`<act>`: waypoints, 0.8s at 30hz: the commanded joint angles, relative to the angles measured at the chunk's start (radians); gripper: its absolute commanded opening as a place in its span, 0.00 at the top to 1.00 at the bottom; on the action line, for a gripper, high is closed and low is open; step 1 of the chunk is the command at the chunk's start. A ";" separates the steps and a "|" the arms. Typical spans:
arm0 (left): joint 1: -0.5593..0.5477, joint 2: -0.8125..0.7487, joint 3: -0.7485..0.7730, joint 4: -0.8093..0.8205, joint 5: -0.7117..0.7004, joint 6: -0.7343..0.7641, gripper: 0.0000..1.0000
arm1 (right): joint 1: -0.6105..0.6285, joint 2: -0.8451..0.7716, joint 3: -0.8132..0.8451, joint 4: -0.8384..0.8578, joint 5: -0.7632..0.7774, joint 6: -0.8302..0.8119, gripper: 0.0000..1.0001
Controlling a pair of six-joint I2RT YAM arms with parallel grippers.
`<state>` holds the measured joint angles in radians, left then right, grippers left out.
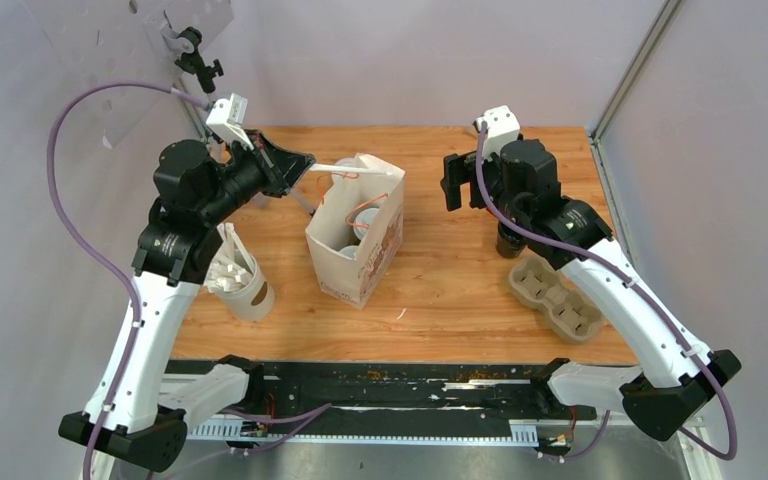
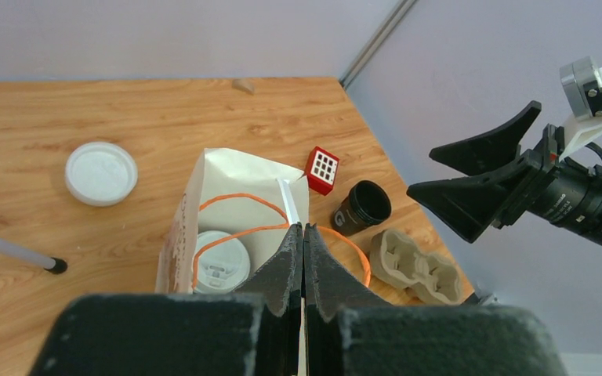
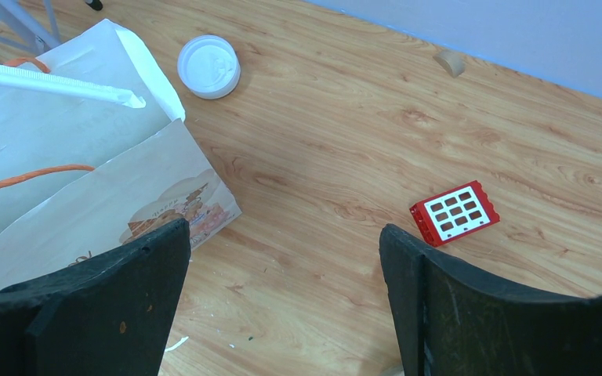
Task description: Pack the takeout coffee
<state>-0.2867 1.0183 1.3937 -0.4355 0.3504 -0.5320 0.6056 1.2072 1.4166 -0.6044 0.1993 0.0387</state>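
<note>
TOP: left tool [image 1: 310, 163] clamped on one straw [image 1: 335, 168] over one bag [image 1: 335, 262]; right tool [image 1: 453, 183] spread wide, empty | LEFT WRIST: one lidded cup [image 2: 221, 269] inside bag, one lidless dark cup [image 2: 363, 207] outside | RIGHT WRIST: one loose lid [image 3: 208, 66], one red block [image 3: 455, 213] on bench [image 3: 360, 117]

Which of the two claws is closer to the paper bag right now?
Left. The left gripper hangs at the paper bag's open top, pinching a wrapped straw that points over it. The right gripper stands open off to the bag's right, above the table.
</note>
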 commanded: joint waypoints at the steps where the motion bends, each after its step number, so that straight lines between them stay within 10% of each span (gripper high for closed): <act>1: 0.001 -0.019 -0.020 0.016 0.000 0.041 1.00 | 0.000 -0.007 0.018 0.046 -0.001 -0.007 0.10; 17: -0.003 -0.072 -0.172 0.072 0.034 0.060 0.51 | 0.002 -0.005 0.010 0.061 0.003 -0.016 0.09; 24: -0.003 -0.102 -0.137 0.082 0.070 0.067 0.44 | 0.001 -0.004 -0.001 0.070 -0.007 -0.011 0.09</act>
<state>-0.2882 0.9501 1.2041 -0.3916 0.3798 -0.4870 0.6056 1.2083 1.4158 -0.5911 0.1993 0.0311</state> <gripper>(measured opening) 0.547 0.909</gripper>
